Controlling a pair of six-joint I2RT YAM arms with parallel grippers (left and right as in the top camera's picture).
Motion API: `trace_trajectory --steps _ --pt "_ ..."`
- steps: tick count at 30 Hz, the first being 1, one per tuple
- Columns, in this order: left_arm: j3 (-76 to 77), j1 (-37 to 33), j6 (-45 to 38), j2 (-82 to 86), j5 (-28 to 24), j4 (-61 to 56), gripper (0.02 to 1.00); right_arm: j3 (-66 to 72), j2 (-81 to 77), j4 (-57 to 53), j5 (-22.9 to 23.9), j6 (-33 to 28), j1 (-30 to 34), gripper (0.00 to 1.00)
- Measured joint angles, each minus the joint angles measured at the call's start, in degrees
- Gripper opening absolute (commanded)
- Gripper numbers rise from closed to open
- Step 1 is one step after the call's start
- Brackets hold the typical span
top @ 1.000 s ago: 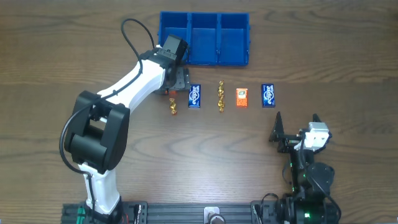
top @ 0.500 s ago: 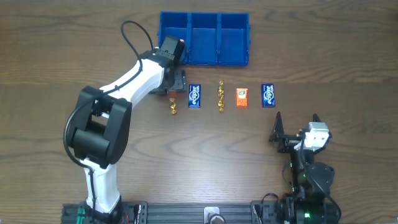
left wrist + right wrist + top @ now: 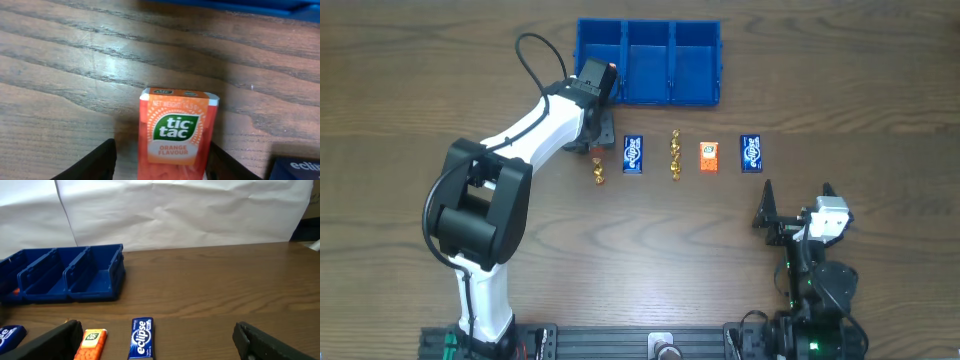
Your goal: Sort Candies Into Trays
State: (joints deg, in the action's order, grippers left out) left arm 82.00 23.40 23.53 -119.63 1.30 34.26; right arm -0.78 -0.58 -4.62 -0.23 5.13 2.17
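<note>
Straddling orange box, left claw spread, unclamped per wrist view; right claw agape.

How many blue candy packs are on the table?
2. One blue pack lies in the row just right of a gold candy. The second blue pack is at the row's right end, beside an orange box. Another could hide under the left arm.
</note>
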Motion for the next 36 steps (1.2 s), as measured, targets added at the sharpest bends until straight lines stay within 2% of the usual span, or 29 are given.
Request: trace_trajectory --steps 14,21,28,32,36 --pt "0.0 0.0 -1.11 -0.42 -1.62 -1.38 0.283 0.0 0.0 0.0 0.0 0.02 0.0 0.998" --pt "4.07 0.09 -1.07 -1.49 -2.27 4.2 0.272 0.0 0.0 0.0 0.0 0.02 0.0 0.998" --pt "23.63 2.38 -1.29 -1.7 0.68 13.66 0.29 0.0 0.0 0.0 0.0 0.02 0.0 0.998" --pt "34.18 2.51 -2.99 -1.49 2.08 14.21 0.29 0.0 0.0 0.0 0.0 0.0 0.0 0.998" --pt "38.34 -0.09 -4.81 -1.09 3.58 13.7 0.292 0.0 0.0 0.0 0.0 0.0 0.0 0.998"
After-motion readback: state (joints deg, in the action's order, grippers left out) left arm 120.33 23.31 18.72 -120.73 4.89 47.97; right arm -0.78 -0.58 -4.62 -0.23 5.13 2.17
